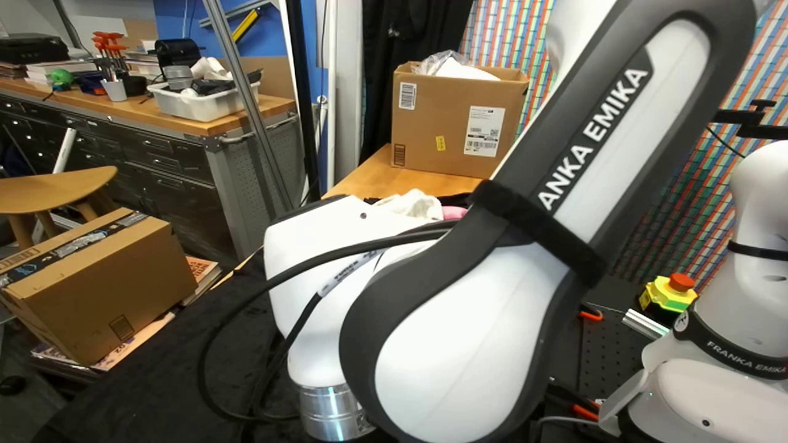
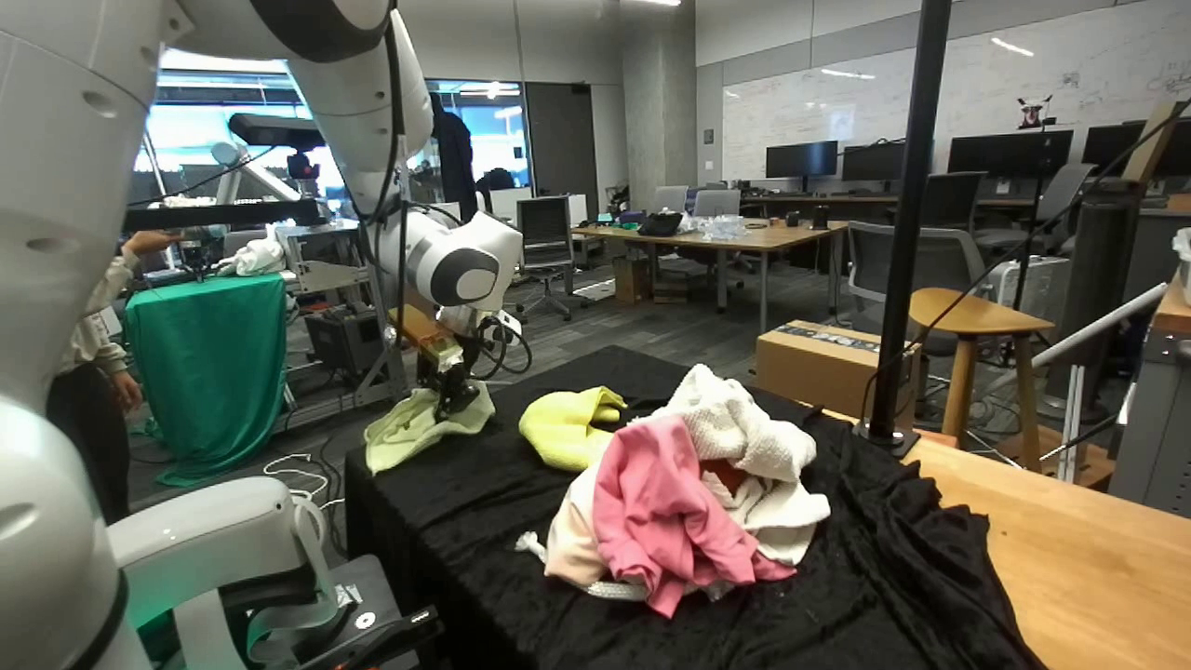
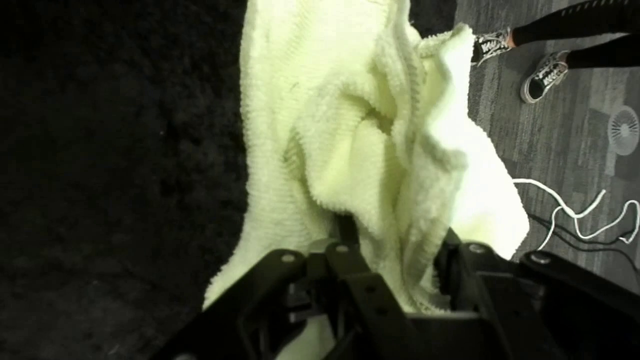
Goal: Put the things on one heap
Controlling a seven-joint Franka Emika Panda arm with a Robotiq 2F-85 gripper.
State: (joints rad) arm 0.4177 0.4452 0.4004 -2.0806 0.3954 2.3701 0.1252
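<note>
One pale green cloth [image 2: 423, 430] lies at the edge of the black-draped table [image 2: 484, 512], well apart from the pink-and-white heap [image 2: 675, 493], so my gripper [image 3: 397, 232] straddles a bunched fold, fingers [image 3: 359, 275] apart, clamped or not I can't tell from here, likely for hauling it over

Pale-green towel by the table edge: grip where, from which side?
I'd pinch the bunched middle folds of the pale-green towel, coming down from above with the pincer astride them. The wrist view shows ridges there to close on; the side reaching beyond the black tablecloth looks flatter, so probably harder to catch.
</note>
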